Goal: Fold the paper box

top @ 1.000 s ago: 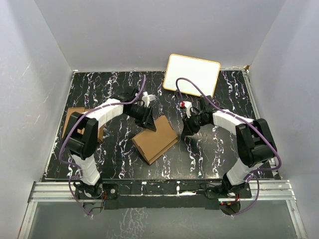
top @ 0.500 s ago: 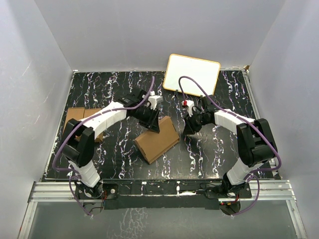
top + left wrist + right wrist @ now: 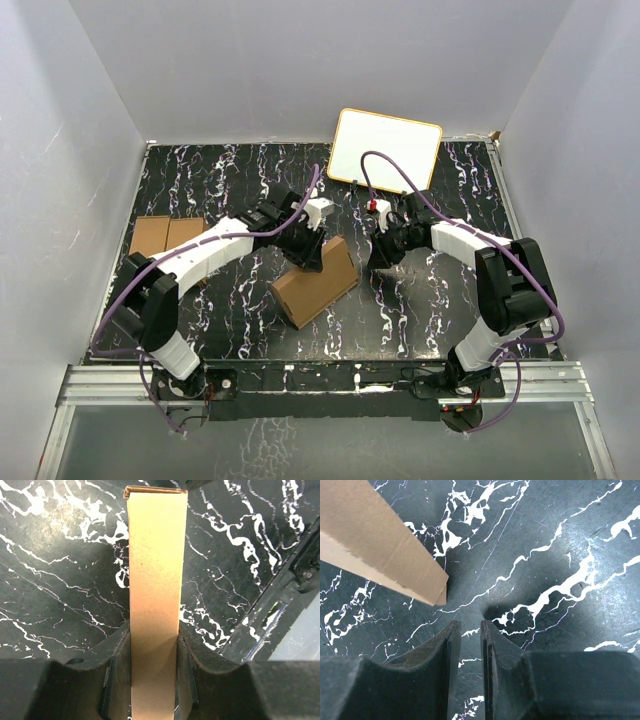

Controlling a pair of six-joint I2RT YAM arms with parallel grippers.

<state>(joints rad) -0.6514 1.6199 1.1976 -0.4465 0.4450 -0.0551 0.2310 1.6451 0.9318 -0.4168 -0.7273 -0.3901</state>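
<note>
Black marbled table (image 3: 230, 180), plain grey walls around. paper box (image 3: 318, 285) lies at an angle mid-frame in the top view. left gripper (image 3: 311, 252) is clamped on its upper edge; the left wrist view shows the box's narrow face pinched between both fingers (image 3: 116, 652). right gripper (image 3: 378, 256) sits just right of the box, not touching, jaws a thin slit apart with nothing between; box corner shows upper left in its wrist view. White board with yellow rim (image 3: 385, 150) upper centre. Two brown cartons (image 3: 165, 235) at left.
</note>
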